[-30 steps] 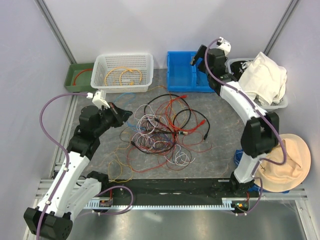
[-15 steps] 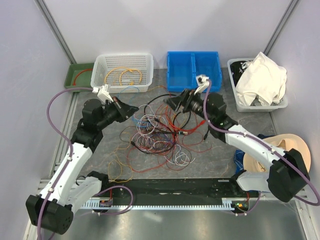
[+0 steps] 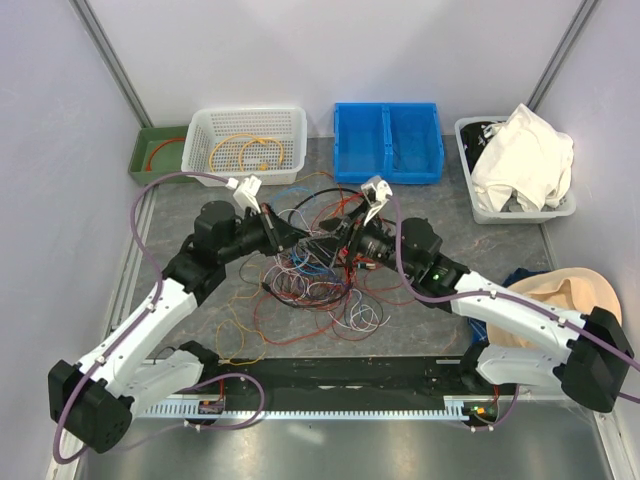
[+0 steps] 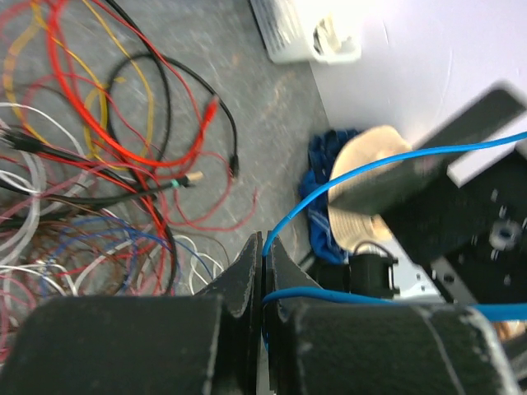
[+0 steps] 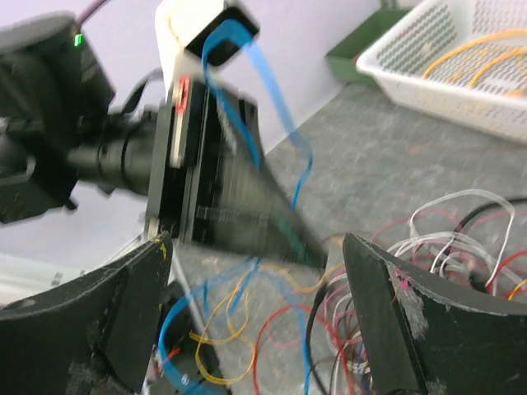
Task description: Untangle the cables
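While my left tool (image 4: 263,245) clamps a blue cable (image 4: 354,173) tight, I see my right tool (image 5: 257,247) spread wide, facing it above the tangled cables (image 3: 310,280) heaped in the middle of the counter (image 3: 460,210).

The left arm (image 3: 150,320) and the right arm (image 3: 510,312) have white links and black joints; a thick purple hose (image 3: 140,215) runs along each; the right pincer (image 5: 257,247) has scuffed black fingers (image 5: 395,329)

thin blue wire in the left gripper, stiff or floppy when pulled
Probably floppy and light: the thin blue wire bends in loose curves from the shut left gripper. It may snag on the tangled wire pile nearby.
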